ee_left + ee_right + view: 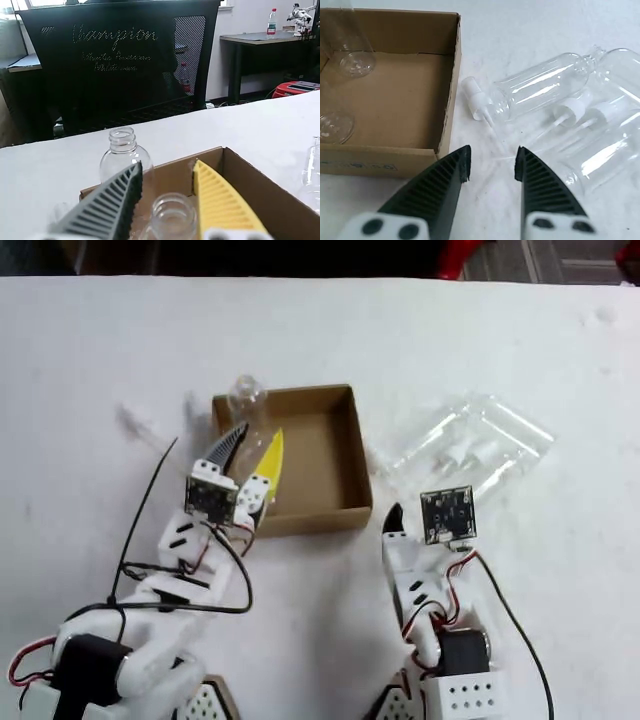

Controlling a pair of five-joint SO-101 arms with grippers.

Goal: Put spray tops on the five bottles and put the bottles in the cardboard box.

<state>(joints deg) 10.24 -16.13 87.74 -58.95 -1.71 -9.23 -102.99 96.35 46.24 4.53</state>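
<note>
**Spray top point(474, 99) straight ahead of my right gripper point(492, 152)**

My right gripper hangs over the table point(545, 20) with its jaws well parted and nothing between them. It is just beside the near right corner of the cardboard box point(451, 85). The loose white spray top lies ahead of it, between the box's right wall and the base of the nearest lying bottle point(540, 87). That bottle's long axis runs slantwise away from the box, with the base toward the wall and the open neck pointing off to the far side. More clear bottles point(605, 155) are heaped beside it, with two further white tops point(568, 111) among them. How they overlap I cannot sort out.

My left gripper point(167, 163) is over the box's left side, set around an upright bottle point(172, 215) with a bare neck. Whether it is clamped on that bottle or loose I cannot tell. A second uncapped bottle point(122, 150) stands at the box's far left corner.

I judge my right arm the nearer one to the tops and the lying bottles. Any grab on that bottle should close across its slanted axis, not along it.
</note>
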